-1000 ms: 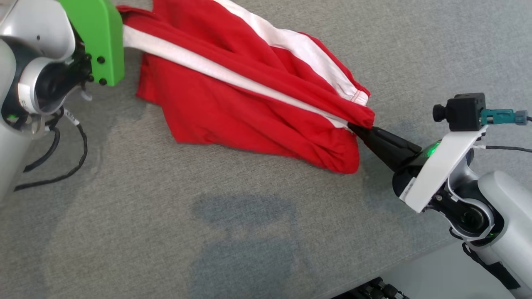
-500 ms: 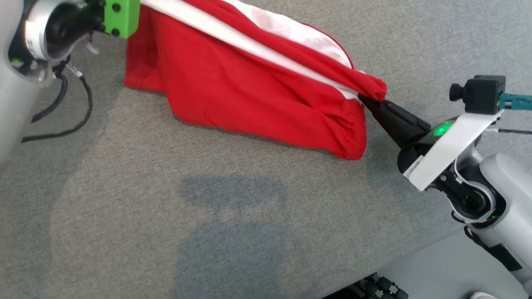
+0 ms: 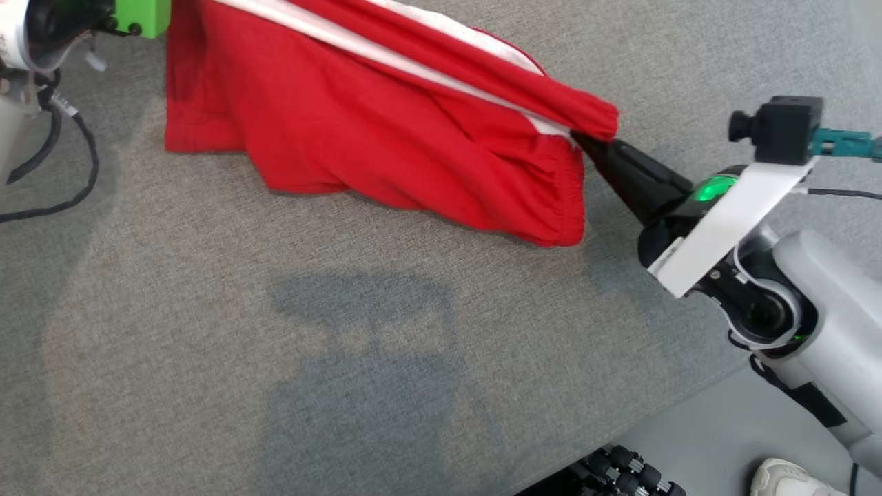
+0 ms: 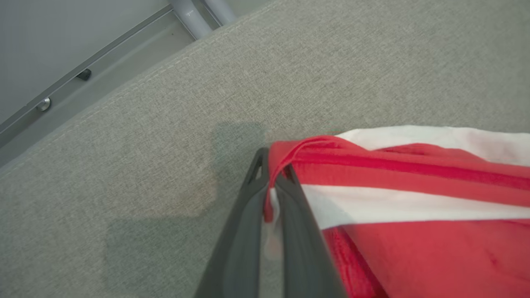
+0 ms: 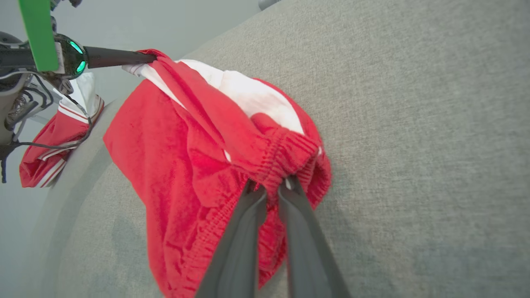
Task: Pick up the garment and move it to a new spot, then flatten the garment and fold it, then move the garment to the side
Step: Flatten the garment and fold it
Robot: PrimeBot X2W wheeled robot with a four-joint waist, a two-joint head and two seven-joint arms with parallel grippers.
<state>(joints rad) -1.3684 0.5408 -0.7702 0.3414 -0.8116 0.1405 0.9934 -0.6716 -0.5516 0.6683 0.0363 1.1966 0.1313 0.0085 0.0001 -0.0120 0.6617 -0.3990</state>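
While left tool and right tool pinch its ends, garment taut, long axis left-right, waistband rightward

The garment has been pulled tauter between the left end effector and right end effector.

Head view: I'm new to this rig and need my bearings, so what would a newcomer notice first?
The bright red garment with white stripes, strung across the upper part of the head view over the grey fabric surface. The right gripper is shut on its elastic waistband at the right, and the left gripper pinches the other end, as the left wrist view shows.
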